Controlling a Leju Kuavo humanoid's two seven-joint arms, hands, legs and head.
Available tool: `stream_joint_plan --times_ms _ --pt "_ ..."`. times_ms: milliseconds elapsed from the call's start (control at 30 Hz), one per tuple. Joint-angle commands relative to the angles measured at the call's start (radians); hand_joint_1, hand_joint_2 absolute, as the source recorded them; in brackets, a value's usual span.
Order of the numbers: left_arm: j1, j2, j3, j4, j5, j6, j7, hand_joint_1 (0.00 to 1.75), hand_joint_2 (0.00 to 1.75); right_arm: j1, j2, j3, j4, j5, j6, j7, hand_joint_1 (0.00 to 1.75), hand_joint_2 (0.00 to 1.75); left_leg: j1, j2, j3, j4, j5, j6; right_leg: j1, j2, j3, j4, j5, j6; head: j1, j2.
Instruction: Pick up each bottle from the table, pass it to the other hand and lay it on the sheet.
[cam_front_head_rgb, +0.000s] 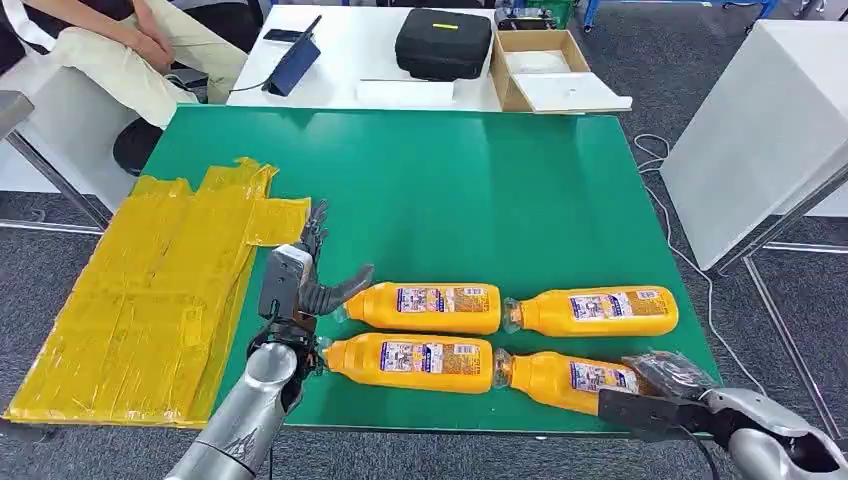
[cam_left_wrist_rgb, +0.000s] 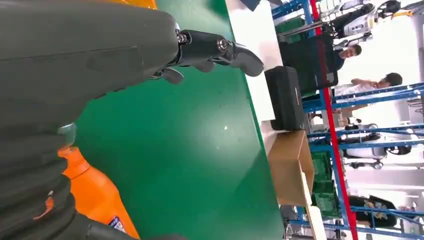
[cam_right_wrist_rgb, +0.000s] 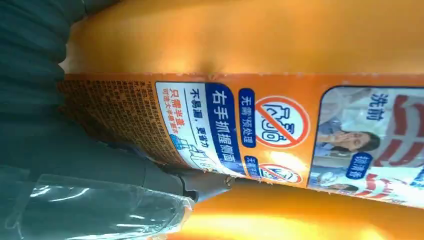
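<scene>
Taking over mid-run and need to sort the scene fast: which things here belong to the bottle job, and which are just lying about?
Part of the job:
- four orange bottles
- yellow sheet
- green table
- left hand, open beside the bottle caps
- right hand, at the near right bottle; grip unclear

Lying about:
- black case
- cardboard box
- white table
- seated person

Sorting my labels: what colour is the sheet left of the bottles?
Yellow; the sheet shows best in the head view.
</scene>
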Motion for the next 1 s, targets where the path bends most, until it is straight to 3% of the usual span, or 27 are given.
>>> stream_joint_plan --times_ms 33,400,567,700,933,1000 --pt "-0.017 0.024 0.044 0.066 0.01 0.001 -0.005 0.0 1.75 -0.098 0.008 -0.02 -0.074 -0.019 -0.037 0.021 1.75 1.75 0.001 0.004 0.004 -0.001 -0.002 -0.005 0.001 0.003 0.003 -0.001 0.0 -0.004 0.0 0.0" --pt "0.019 0.027 0.066 0.015 0.009 0.016 0.002 0.0 1.75 -0.064 0.041 -0.085 -0.189 0.054 -0.126 0.062 1.75 1.75 0.001 0.0 0.002 0.0 -0.001 -0.003 0.001 0.0 0.002 -0.001 -0.001 -0.001 0.0 0.0" --pt "0.054 0.014 0.085 -0.034 -0.017 0.015 0.021 0.0 1.75 -0.021 0.162 -0.143 -0.23 0.152 -0.215 0.08 1.75 1.75 0.002 0.001 0.003 -0.001 -0.001 -0.004 0.002 0.001 0.003 -0.003 -0.001 -0.002 0.0 0.0" --pt "0.073 0.001 0.059 -0.099 -0.044 -0.014 0.023 0.0 1.75 0.004 0.344 -0.141 -0.18 0.187 -0.355 0.028 1.75 1.75 0.004 -0.001 0.003 -0.002 -0.001 -0.004 0.004 -0.001 0.004 -0.004 -0.001 -0.003 0.0 0.0" --pt "0.076 0.002 0.057 -0.111 -0.049 -0.014 0.036 0.0 1.75 -0.011 0.339 -0.136 -0.172 0.191 -0.361 0.031 1.75 1.75 0.003 0.0 0.004 -0.001 -0.002 -0.006 0.003 -0.002 0.003 -0.002 -0.002 -0.003 0.0 0.0" --pt "0.071 0.001 0.046 -0.13 -0.052 -0.035 0.027 0.0 1.75 -0.043 0.415 -0.155 -0.139 0.152 -0.416 -0.013 1.75 1.75 0.003 0.0 0.004 -0.001 -0.002 -0.006 0.003 -0.001 0.004 -0.002 -0.002 -0.004 -0.001 0.0"
